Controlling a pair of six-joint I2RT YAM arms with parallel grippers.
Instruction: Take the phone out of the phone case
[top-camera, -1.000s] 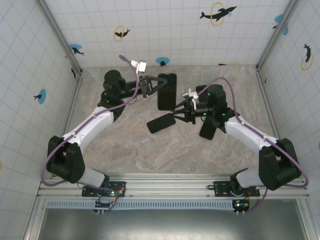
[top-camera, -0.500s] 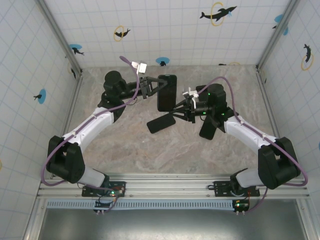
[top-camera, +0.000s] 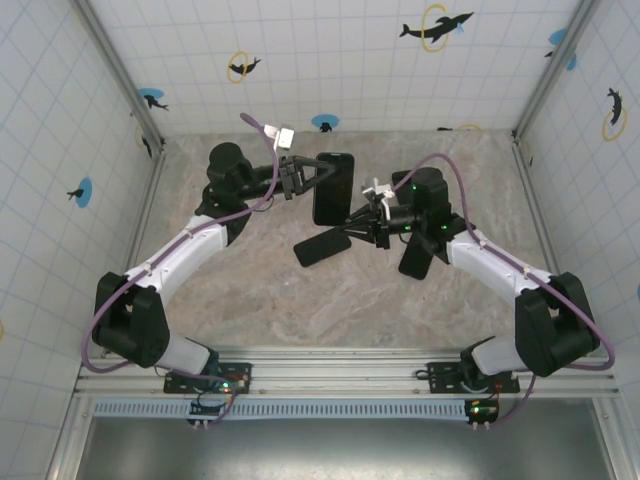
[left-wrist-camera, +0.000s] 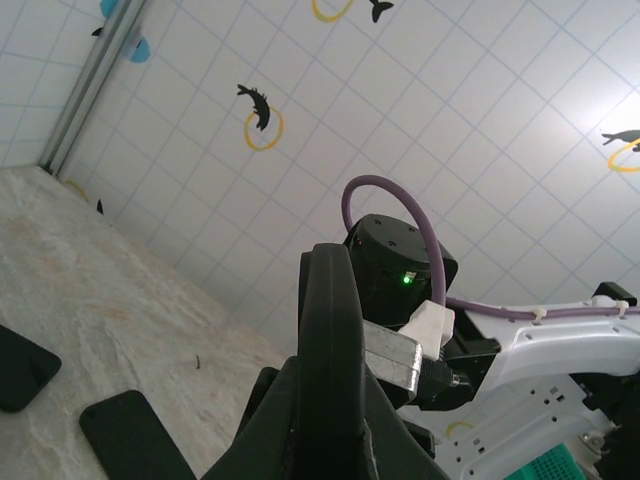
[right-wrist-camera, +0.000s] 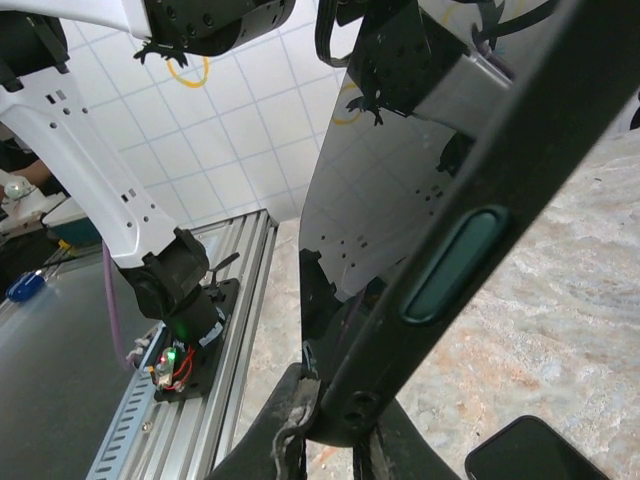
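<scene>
Phone held aloft, left gripper clamped on one long edge, right gripper pinching the opposite lower corner

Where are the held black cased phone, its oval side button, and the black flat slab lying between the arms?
black cased phone (top-camera: 333, 188): top external view, middle of its face.
oval side button (right-wrist-camera: 452, 264): right wrist view, centre of the button.
black flat slab (top-camera: 322, 246): top external view, middle of its top surface.
</scene>
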